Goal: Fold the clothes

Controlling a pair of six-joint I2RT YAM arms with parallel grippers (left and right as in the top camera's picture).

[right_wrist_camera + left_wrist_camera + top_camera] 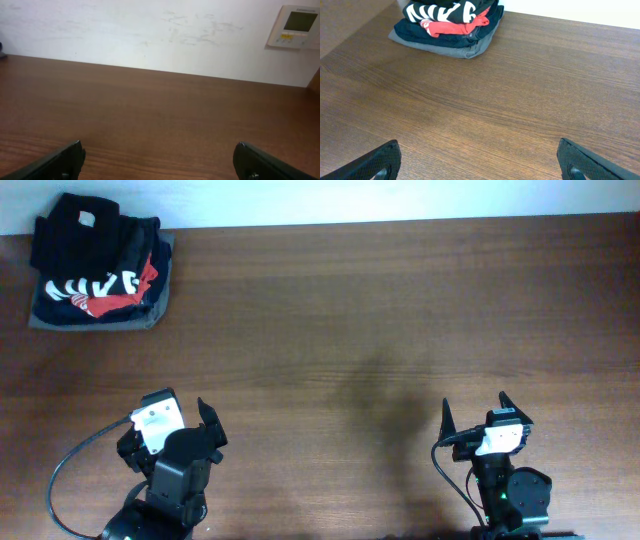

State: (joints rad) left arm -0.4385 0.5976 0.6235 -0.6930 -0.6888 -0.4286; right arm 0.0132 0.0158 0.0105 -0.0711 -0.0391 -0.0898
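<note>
The clothes, a plain black garment point(88, 220) with a small pale label, lie folded on top of a pile at the table's far left corner. My left gripper point(172, 412) point(479, 143) is near the front left edge, far from the pile and facing it. It is open, with only bare wood between its fingers. My right gripper point(475, 405) point(159, 144) is at the front right, also open and holding nothing. In the left wrist view the pile's top is cut off by the frame edge.
Under the black garment lie a folded black top with white letters and red print point(95, 288) point(451, 14) and a folded grey garment point(150, 318) point(465, 49). The brown wooden table point(380, 310) runs back to a white wall point(150, 35) with a thermostat panel point(296, 26).
</note>
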